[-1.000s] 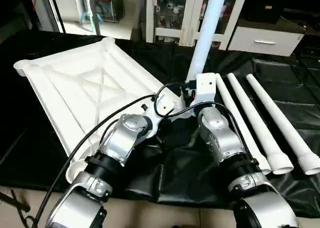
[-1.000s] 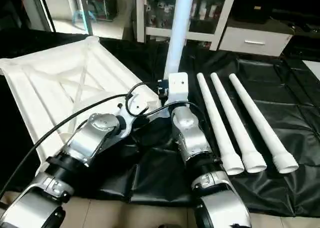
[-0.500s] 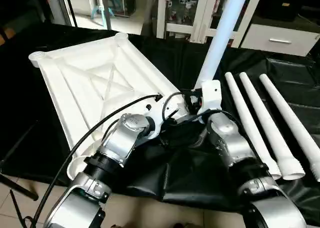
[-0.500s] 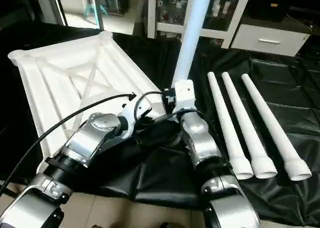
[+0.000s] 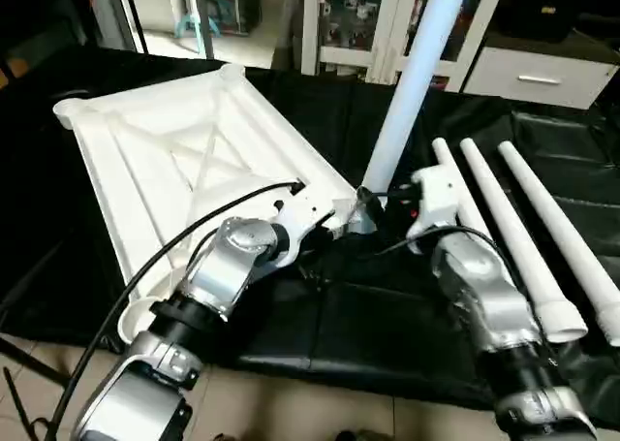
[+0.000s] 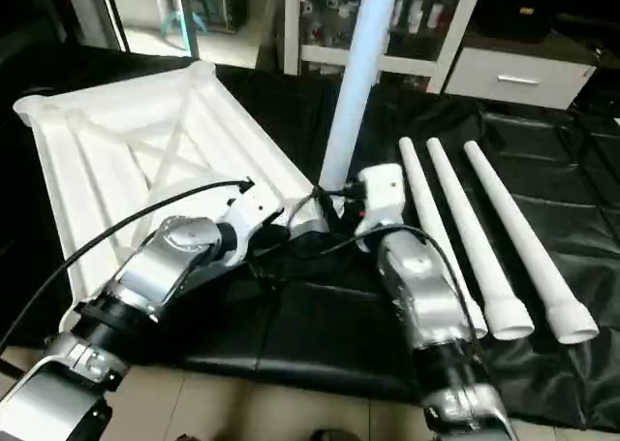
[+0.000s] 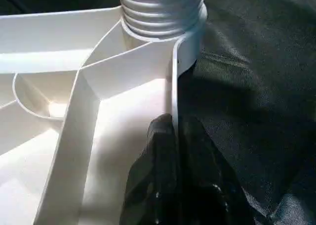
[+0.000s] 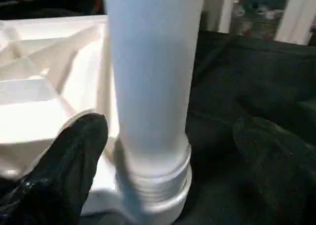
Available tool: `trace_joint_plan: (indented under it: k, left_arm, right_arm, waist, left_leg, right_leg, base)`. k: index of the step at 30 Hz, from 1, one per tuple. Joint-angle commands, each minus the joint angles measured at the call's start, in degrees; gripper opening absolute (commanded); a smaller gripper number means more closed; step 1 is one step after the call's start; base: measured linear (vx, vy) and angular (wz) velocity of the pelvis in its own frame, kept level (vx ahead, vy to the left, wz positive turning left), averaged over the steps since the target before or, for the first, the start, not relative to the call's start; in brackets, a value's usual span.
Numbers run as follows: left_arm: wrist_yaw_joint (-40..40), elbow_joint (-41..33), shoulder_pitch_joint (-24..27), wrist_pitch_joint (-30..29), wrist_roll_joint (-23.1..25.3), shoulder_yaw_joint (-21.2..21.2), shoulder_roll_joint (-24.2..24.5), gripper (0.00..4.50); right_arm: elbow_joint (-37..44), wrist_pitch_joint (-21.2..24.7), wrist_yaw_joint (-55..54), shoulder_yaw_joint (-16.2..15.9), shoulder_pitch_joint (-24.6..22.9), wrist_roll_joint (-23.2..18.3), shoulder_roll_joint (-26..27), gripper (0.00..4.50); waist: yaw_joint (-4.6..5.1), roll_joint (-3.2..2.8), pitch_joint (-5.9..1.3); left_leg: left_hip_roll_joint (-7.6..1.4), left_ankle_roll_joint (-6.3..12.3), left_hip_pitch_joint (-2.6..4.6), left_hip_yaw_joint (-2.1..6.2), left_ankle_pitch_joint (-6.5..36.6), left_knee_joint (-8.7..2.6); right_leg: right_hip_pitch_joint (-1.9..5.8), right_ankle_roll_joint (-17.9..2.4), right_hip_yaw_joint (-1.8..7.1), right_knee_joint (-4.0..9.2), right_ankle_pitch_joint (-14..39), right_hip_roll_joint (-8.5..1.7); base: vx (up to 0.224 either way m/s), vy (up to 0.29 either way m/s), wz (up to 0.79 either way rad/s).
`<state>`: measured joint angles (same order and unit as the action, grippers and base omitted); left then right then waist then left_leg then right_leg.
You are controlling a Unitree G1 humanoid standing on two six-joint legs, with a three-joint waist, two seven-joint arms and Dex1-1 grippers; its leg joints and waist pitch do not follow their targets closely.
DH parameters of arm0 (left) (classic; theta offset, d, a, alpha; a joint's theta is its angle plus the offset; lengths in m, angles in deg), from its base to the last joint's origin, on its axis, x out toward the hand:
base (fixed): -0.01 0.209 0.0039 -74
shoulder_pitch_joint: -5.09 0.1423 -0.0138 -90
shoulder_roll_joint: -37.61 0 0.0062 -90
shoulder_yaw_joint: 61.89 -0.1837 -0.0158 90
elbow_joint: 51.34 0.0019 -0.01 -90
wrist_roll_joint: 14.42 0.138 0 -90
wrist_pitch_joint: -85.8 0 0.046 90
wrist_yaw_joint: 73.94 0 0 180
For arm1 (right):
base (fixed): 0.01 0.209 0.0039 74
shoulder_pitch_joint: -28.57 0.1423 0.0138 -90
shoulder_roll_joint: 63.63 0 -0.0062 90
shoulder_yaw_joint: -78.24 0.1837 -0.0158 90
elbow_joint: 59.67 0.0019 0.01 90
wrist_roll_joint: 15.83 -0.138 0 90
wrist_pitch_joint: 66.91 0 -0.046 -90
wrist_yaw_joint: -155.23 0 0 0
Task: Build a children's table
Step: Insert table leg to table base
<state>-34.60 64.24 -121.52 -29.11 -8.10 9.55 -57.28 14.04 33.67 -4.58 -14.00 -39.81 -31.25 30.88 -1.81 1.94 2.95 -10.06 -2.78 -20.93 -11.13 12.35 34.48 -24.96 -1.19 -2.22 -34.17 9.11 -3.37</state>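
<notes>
Table top [image 5: 184, 160] lies underside up; one leg [image 5: 412, 78] stands upright in its corner socket [image 7: 163, 12]. Left gripper [image 7: 173, 151] pinches the rim; right gripper [image 8: 168, 151] spread around the leg.

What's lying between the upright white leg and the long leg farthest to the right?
In the right eye view, two more white legs lie on the black sheet between the upright leg and the far-right leg.

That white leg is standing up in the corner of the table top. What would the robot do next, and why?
Probably close the right gripper on the upright leg and twist: its fingers sit apart on either side, threads still show above the corner socket, and the left gripper clamps the top's rim.
</notes>
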Motion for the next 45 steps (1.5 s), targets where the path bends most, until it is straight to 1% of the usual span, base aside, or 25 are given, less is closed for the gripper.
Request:
trace_joint_plan:
  k: [1, 2, 4, 7, 9, 12, 15, 16, 18, 19, 21, 22, 26, 27, 31, 32, 34, 35, 36, 37, 38, 39, 40, 43, 45]
  left_arm:
    - [-0.06, 0.96, -0.97, 1.03, 0.34, 0.76, 1.46, 0.00]
    - [0.18, 1.17, -0.94, 1.28, 0.22, 0.75, 1.57, 0.00]
    - [1.54, 1.56, -0.80, 2.31, -0.05, 0.34, 1.96, 0.00]
    - [4.08, 1.50, -0.33, 4.34, -0.68, -0.32, 2.46, 0.00]
    - [6.47, 1.16, 0.16, 6.09, -1.19, -0.93, 3.10, 0.00]
    - [10.26, 0.74, 0.92, 9.18, -2.15, -1.68, 4.06, 0.00]
    - [15.43, -0.52, 2.10, 13.04, -3.47, -2.79, 5.56, 0.00]
    - [15.43, -0.52, 2.10, 13.04, -3.47, -2.79, 5.56, 0.00]
    - [18.51, -1.65, 2.89, 14.69, -4.34, -3.27, 6.31, 0.00]
    - [19.84, -2.19, 3.20, 14.62, -4.91, -3.37, 6.53, 0.00]
    - [22.08, -2.96, 3.66, 15.28, -5.49, -3.78, 7.09, 0.00]
    - [22.43, -2.93, 3.69, 15.41, -5.53, -3.83, 7.17, 0.00]
    - [25.23, -2.80, 4.01, 16.84, -6.26, -4.21, 7.71, 0.00]
    - [25.95, -2.87, 4.09, 17.10, -6.47, -4.24, 7.78, 0.00]
    - [27.40, -3.37, 4.30, 17.14, -6.41, -4.37, 7.84, 0.00]
    - [27.47, -3.38, 4.26, 17.17, -6.33, -4.42, 7.82, 0.00]
    - [27.75, -3.31, 4.14, 17.21, -6.26, -4.40, 7.74, 0.00]
    - [27.88, -3.28, 4.11, 17.26, -6.21, -4.39, 7.74, 0.00]
    - [28.18, -3.25, 4.07, 17.29, -6.12, -4.48, 7.80, 0.00]
    - [28.34, -3.20, 4.02, 17.30, -6.06, -4.55, 7.83, 0.00]
    - [28.65, -3.24, 4.01, 17.50, -5.96, -4.76, 7.98, 0.00]
    - [28.82, -3.25, 4.00, 17.60, -5.89, -4.81, 8.03, 0.00]
    - [28.99, -3.26, 4.01, 17.65, -5.84, -4.84, 8.07, 0.00]
    - [29.35, -3.35, 4.07, 17.62, -5.79, -4.90, 8.19, 0.00]
    - [29.57, -3.34, 4.04, 17.69, -5.64, -5.07, 8.34, 0.00]
  right_arm:
    - [3.23, 1.97, 3.06, 1.44, -1.37, -2.98, -1.31, 4.46]
    - [4.66, 3.05, 4.05, 1.85, -2.24, -3.83, -1.93, 4.46]
    - [7.28, 4.78, 7.33, 2.20, -3.99, -5.64, -3.65, 4.46]
    - [10.08, 6.27, 11.43, 2.31, -5.71, -7.60, -5.72, 4.46]
    - [11.50, 6.38, 13.73, 2.57, -6.59, -8.30, -7.54, 4.46]
    - [12.82, 6.19, 16.63, 3.24, -7.39, -8.79, -10.19, 4.46]
    - [14.32, 6.68, 22.20, 3.11, -8.22, -9.66, -14.12, 4.46]
    - [14.32, 6.68, 22.20, 3.11, -8.22, -9.66, -14.12, 4.46]
    - [15.56, 8.64, 25.86, 3.51, -8.94, -11.31, -16.57, 4.46]
    - [15.98, 9.42, 27.19, 3.58, -9.16, -11.83, -17.64, 4.46]
    - [17.17, 10.16, 30.33, 3.21, -10.09, -12.31, -20.09, 4.46]
    - [17.31, 10.23, 30.80, 3.12, -10.22, -12.37, -20.43, 4.46]
    - [18.71, 11.14, 34.64, 1.90, -11.63, -13.17, -23.26, 4.46]
    - [18.99, 11.41, 35.38, 1.60, -11.86, -13.13, -23.69, 4.46]
    - [18.57, 11.61, 36.76, 0.89, -11.89, -12.68, -23.95, 4.46]
    - [18.19, 11.30, 36.67, 0.77, -11.63, -12.37, -23.75, 4.46]
    - [17.52, 11.16, 36.55, 0.64, -10.90, -12.03, -23.21, 4.46]
    - [17.18, 10.88, 36.29, 0.71, -10.57, -11.80, -22.88, 4.46]
    - [16.36, 10.08, 35.78, 0.78, -9.95, -11.27, -22.28, 4.46]
    - [15.86, 9.60, 35.55, 0.80, -9.63, -10.98, -22.00, 4.46]
    - [15.28, 9.24, 35.71, 0.56, -9.29, -10.75, -21.91, 4.46]
    - [15.03, 9.28, 36.10, 0.44, -9.13, -10.68, -21.90, 4.46]
    - [14.78, 9.24, 36.49, 0.28, -8.96, -10.49, -21.90, 4.46]
    - [13.95, 8.91, 37.74, -0.49, -8.30, -9.82, -22.06, 4.46]
    - [13.18, 8.91, 38.86, -1.04, -7.66, -9.74, -22.28, 4.20]
  waist:
    - [-0.68, -0.33, -4.07]
    - [-0.70, -0.33, -4.00]
    - [-0.78, -0.45, -3.99]
    - [-0.87, -0.35, -4.03]
    - [-0.93, -0.40, -3.99]
    - [-1.23, -0.41, -4.08]
    - [-1.96, -0.38, -4.02]
    - [-2.09, -0.37, -4.00]
    - [-2.34, -0.22, -3.99]
    - [-2.40, -0.30, -3.98]
    - [-3.04, -0.30, -3.96]
    - [-3.34, -0.38, -3.94]
    - [-3.54, -0.32, -3.90]
    - [-3.63, -0.23, -3.82]
    - [-3.52, -0.16, -3.86]
    - [-3.56, -0.30, -3.84]
    - [-3.56, -0.31, -3.88]
    - [-3.54, -0.30, -3.91]
    - [-3.52, -0.46, -3.98]
    - [-3.44, -0.40, -3.96]
    - [-3.52, -0.43, -4.02]
    - [-3.55, -0.40, -4.02]
    - [-3.68, -0.57, -4.10]
    - [-3.65, -0.54, -4.13]
    - [-3.65, -0.54, -4.11]
  left_leg:
    - [-2.85, 5.91, 0.40, 1.15, 3.18, -3.58]
    - [-2.82, 6.21, 0.33, 1.13, 3.22, -3.56]
    - [-2.87, 6.05, 0.39, 1.19, 3.92, -3.57]
    - [-2.84, 6.06, 0.45, 1.17, 4.09, -3.52]
    - [-2.91, 6.12, 0.37, 1.22, 4.31, -3.53]
    - [-2.94, 5.94, 0.53, 1.19, 3.73, -3.44]
    - [-3.01, 6.31, 0.58, 1.15, 4.02, -3.42]
    - [-2.99, 6.21, 0.51, 1.14, 4.19, -3.42]
    - [-3.12, 6.36, 0.73, 1.08, 4.42, -3.42]
    - [-3.11, 6.34, 0.75, 1.07, 4.55, -3.42]
    - [-3.28, 6.06, 0.75, 1.12, 4.44, -3.43]
    - [-3.31, 5.98, 1.00, 1.03, 4.61, -3.43]
    - [-3.18, 5.49, 0.78, 1.10, 5.55, -3.42]
    - [-3.17, 5.13, 0.68, 1.14, 6.15, -3.48]
    - [-3.12, 4.55, 0.66, 1.21, 6.89, -3.47]
    - [-3.11, 4.49, 0.66, 1.24, 6.99, -3.50]
    - [-3.10, 4.29, 0.70, 1.23, 7.15, -3.51]
    - [-3.09, 4.24, 0.66, 1.25, 7.03, -3.50]
    - [-3.07, 4.15, 0.60, 1.29, 6.77, -3.47]
    - [-3.04, 4.14, 0.56, 1.29, 6.65, -3.50]
    - [-3.03, 4.03, 0.66, 1.20, 6.54, -3.40]
    - [-2.99, 4.09, 0.64, 1.21, 6.39, -3.40]
    - [-3.03, 4.29, 0.66, 1.23, 5.80, -3.39]
    - [-3.07, 4.67, 0.58, 1.26, 5.45, -3.38]
    - [-3.02, 4.60, 0.56, 1.22, 6.14, -3.33]
  right_leg:
    - [4.64, -15.61, 2.49, 2.51, -0.13, -4.36]
    - [4.65, -15.60, 2.50, 2.62, -0.14, -4.34]
    - [4.62, -15.62, 2.45, 2.77, 1.09, -4.39]
    - [4.60, -15.47, 2.41, 2.85, 1.34, -4.34]
    - [4.58, -15.48, 2.42, 2.83, 1.68, -4.42]
    - [4.50, -15.52, 2.42, 2.66, 1.16, -4.36]
    - [4.55, -15.42, 2.45, 2.63, 1.45, -4.49]
    - [4.52, -15.20, 2.43, 2.63, 1.92, -4.47]
    - [4.39, -15.01, 2.43, 2.74, 2.65, -4.47]
    - [4.34, -15.08, 2.41, 2.69, 2.97, -4.50]
    - [4.37, -14.72, 2.41, 2.66, 3.92, -4.56]
    - [4.06, -14.55, 2.39, 2.73, 4.20, -4.56]
    - [4.21, -14.13, 2.37, 2.91, 5.96, -4.64]
    - [4.27, -13.49, 2.35, 3.02, 7.29, -4.67]
    - [4.13, -12.54, 2.31, 3.26, 9.98, -4.71]
    - [4.10, -12.47, 2.31, 3.33, 10.34, -4.75]
    - [4.02, -12.15, 2.26, 3.40, 11.05, -4.69]
    - [4.05, -12.10, 2.23, 3.35, 11.00, -4.65]
    - [4.07, -12.15, 2.23, 3.25, 10.64, -4.72]
    - [4.04, -12.17, 2.18, 3.26, 10.54, -4.62]
    - [3.98, -12.35, 2.22, 3.29, 10.17, -4.67]
    - [4.04, -12.38, 2.20, 3.24, 9.84, -4.60]
    - [4.09, -12.58, 2.20, 3.08, 8.71, -4.61]
    - [4.15, -13.26, 2.10, 2.86, 7.06, -4.59]
    - [4.24, -13.33, 2.14, 3.01, 7.66, -4.71]
  base:
    - [0.000, 0.000, 0.00]
    - [0.000, 0.000, 0.00]
    - [0.000, 0.000, 0.00]
    - [0.000, 0.000, 0.00]
    - [0.000, 0.000, 0.00]
    - [0.000, 0.000, 0.00]
    - [0.000, 0.000, 0.00]
    - [0.000, 0.000, 0.00]
    - [0.000, 0.000, 0.00]
    - [0.000, 0.000, 0.00]
    - [0.000, 0.000, 0.00]
    - [0.000, 0.000, 0.00]
    - [0.000, 0.000, 0.00]
    - [0.000, 0.000, 0.00]
    - [0.000, 0.000, 0.00]
    - [0.000, 0.000, 0.00]
    - [0.000, 0.000, 0.00]
    - [0.000, 0.000, 0.00]
    - [0.000, 0.000, 0.00]
    - [0.000, 0.000, 0.00]
    - [0.000, 0.000, 0.00]
    - [0.000, 0.000, 0.00]
    - [0.000, 0.000, 0.00]
    - [0.000, 0.000, 0.00]
    - [0.000, 0.000, 0.00]
